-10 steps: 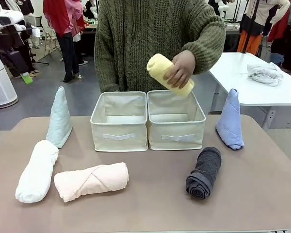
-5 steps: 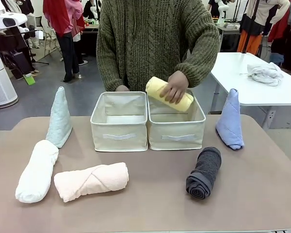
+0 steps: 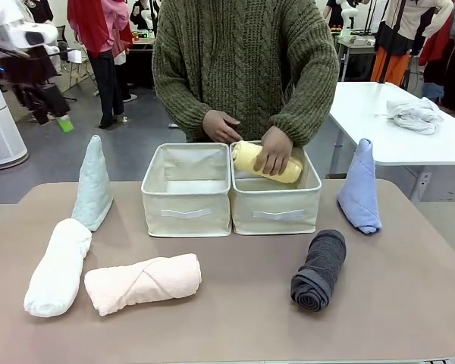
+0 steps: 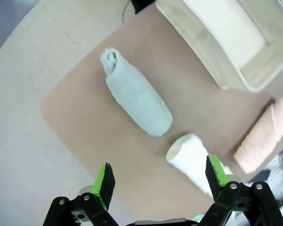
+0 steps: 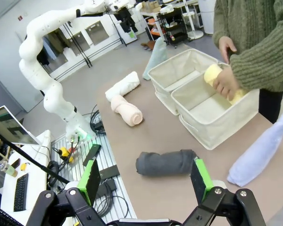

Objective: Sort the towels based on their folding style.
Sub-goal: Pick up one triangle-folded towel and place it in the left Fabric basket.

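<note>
Sorting table, mid-task: robot's right hand (image 5: 145, 178) hangs open over the near edge of the worktop (image 5: 170, 136), green pads spread wide w/ nothing between them. The dark grey roll (image 5: 166, 162) lies flat just ahead of its fingertips, and the light blue cone (image 5: 259, 153) is off to that hand's right. Robot's left hand (image 4: 160, 178), likewise open & gripping nothing, hovers high over the worktop's other end. The white roll (image 4: 191, 155) is under its finger gap, the mint green cone (image 4: 137, 94) just beyond, and the pale pink roll (image 4: 264, 136) out past one finger. Farther on from both hands, at ctr of worktop, two beige fabric bins stand side by side & touching: left bin (image 3: 186, 205), right bin (image 3: 275, 208). At the right bin's far end a person in a green cable-knit sweater (image 3: 243, 61) grips the yellow roll (image 3: 250, 157) w/ one hand (image 3: 275, 150). The roll is tilted and partly below the rim. The person's other hand (image 3: 221, 126) is raised above the far rim where the bins meet. Bkgd: a white-grey cloth bundle (image 3: 415, 114) on a separate white table (image 3: 371, 136).
</note>
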{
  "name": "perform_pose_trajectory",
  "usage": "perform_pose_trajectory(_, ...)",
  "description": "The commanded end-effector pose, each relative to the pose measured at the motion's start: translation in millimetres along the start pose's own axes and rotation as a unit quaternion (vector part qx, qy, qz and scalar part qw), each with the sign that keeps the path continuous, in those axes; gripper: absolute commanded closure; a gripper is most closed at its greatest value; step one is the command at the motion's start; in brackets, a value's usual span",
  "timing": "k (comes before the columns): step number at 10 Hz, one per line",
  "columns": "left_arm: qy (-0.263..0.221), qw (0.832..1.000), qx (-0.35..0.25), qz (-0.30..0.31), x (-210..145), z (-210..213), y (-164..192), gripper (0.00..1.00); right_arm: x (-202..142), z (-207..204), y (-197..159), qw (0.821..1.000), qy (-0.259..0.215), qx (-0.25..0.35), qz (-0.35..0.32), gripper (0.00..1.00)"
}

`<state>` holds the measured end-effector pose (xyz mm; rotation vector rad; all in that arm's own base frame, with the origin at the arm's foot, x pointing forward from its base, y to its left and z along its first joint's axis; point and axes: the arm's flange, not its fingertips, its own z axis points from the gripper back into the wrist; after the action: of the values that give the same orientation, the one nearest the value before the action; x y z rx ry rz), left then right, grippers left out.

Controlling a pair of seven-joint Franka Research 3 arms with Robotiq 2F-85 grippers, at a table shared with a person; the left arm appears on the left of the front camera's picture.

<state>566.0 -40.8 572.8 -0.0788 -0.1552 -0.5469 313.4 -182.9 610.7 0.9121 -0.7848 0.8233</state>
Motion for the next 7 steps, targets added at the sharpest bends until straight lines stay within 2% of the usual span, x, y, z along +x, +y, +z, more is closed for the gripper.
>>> perform_pose_trajectory(1,0.015,0.996,0.041,0.079,38,-18,-7,0.00,-1,0,1,1.000,0.000,0.004,0.003,0.00)
perform_pose_trajectory(3,0.037,0.988,0.071,0.130,53,-50,-18,0.00,-1,0,1,1.000,0.000,0.004,0.003,0.00)
perform_pose_trajectory(5,0.047,0.985,0.096,0.135,74,-73,-20,0.00,-1,0,1,1.000,0.000,0.004,0.003,0.00)
perform_pose_trajectory(7,0.054,0.981,0.108,0.149,80,-97,-13,0.00,-1,0,1,1.000,0.000,0.004,0.003,0.00)
